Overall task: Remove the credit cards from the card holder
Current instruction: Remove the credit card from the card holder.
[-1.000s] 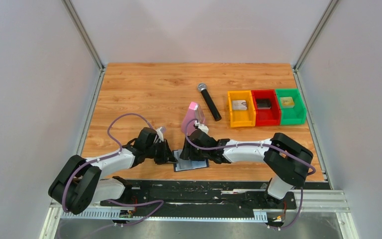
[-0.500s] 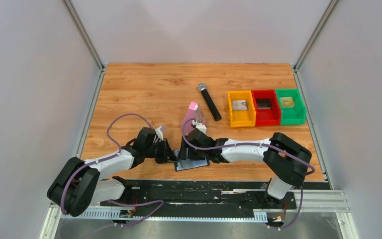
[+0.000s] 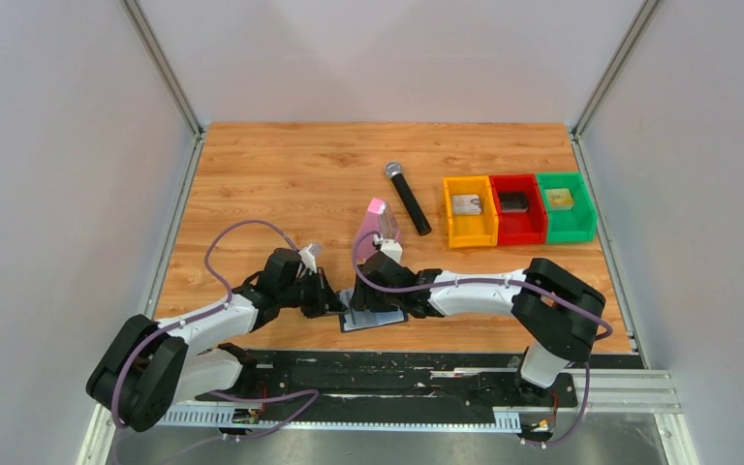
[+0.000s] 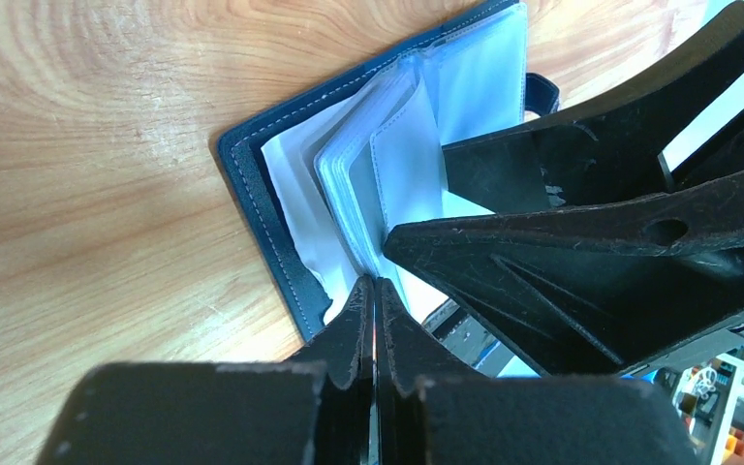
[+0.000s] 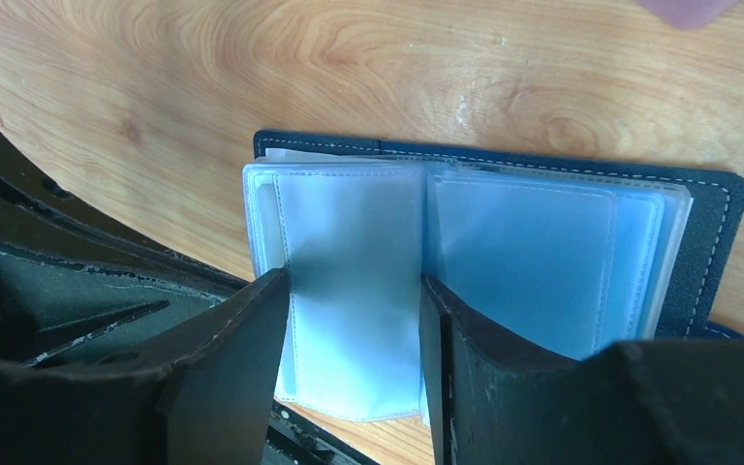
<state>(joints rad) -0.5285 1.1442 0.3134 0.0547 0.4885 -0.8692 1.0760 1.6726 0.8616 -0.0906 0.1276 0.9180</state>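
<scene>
The navy card holder (image 3: pixel 376 319) lies open on the table near the front edge, its pale clear sleeves fanned out. It shows in the left wrist view (image 4: pixel 252 194) and the right wrist view (image 5: pixel 707 223). My left gripper (image 3: pixel 336 308) is at the holder's left edge. Its jaws (image 4: pixel 375 291) are pressed together on a thin flat edge that looks like a clear sleeve, seen edge-on. My right gripper (image 3: pixel 361 299) is open (image 5: pixel 354 286), with its fingers set down on either side of one sleeve (image 5: pixel 349 242). No card face shows.
A pink metronome (image 3: pixel 378 229) stands just behind the right gripper, and a black microphone (image 3: pixel 407 198) lies beyond it. Orange (image 3: pixel 469 230), red (image 3: pixel 516 232) and green (image 3: pixel 565 231) bins sit at the right. The black base rail (image 3: pixel 397 363) runs just in front of the holder.
The left arm's elbow has drawn back to the left and its gripper has shifted slightly. The right gripper has edged a little left over the holder. The holder stays in place.
</scene>
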